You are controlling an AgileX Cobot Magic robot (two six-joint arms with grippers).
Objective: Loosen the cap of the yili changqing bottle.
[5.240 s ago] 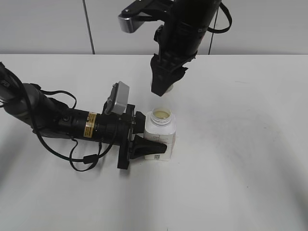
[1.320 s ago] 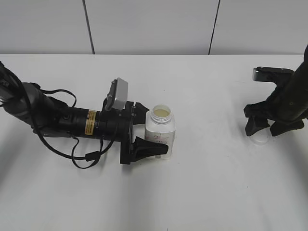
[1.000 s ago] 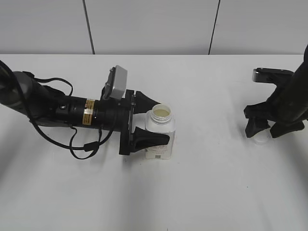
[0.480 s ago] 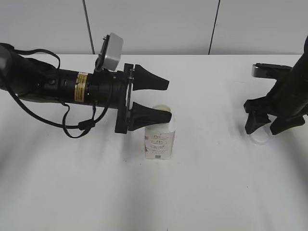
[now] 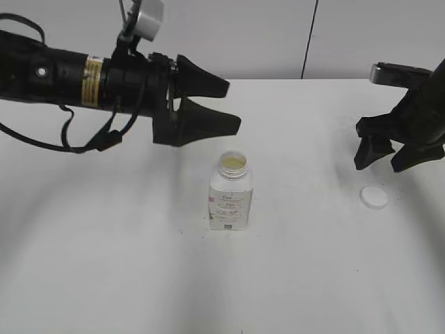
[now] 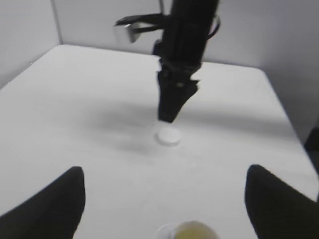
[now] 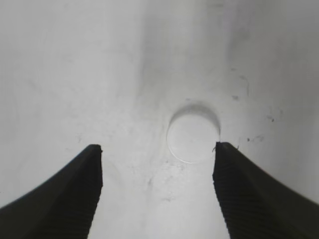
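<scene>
The yili changqing bottle [image 5: 231,193] stands upright mid-table with its neck open and pale yellowish contents showing; its mouth shows at the bottom of the left wrist view [image 6: 192,232]. The white cap [image 5: 374,197] lies flat on the table at the right, also in the left wrist view [image 6: 168,136] and the right wrist view [image 7: 193,133]. My left gripper [image 5: 226,104] is open and empty, raised above and left of the bottle. My right gripper [image 5: 393,158] is open and empty, raised just above the cap.
The white table [image 5: 292,278] ends at a grey panelled wall [image 5: 264,35] behind. The left arm with its cables [image 5: 76,69] stretches across the upper left. The right arm [image 6: 182,59] stands over the cap.
My left gripper let go of the bottle, opened, and rose almost straight up. My right gripper set the cap down at the right and lifted off it.
</scene>
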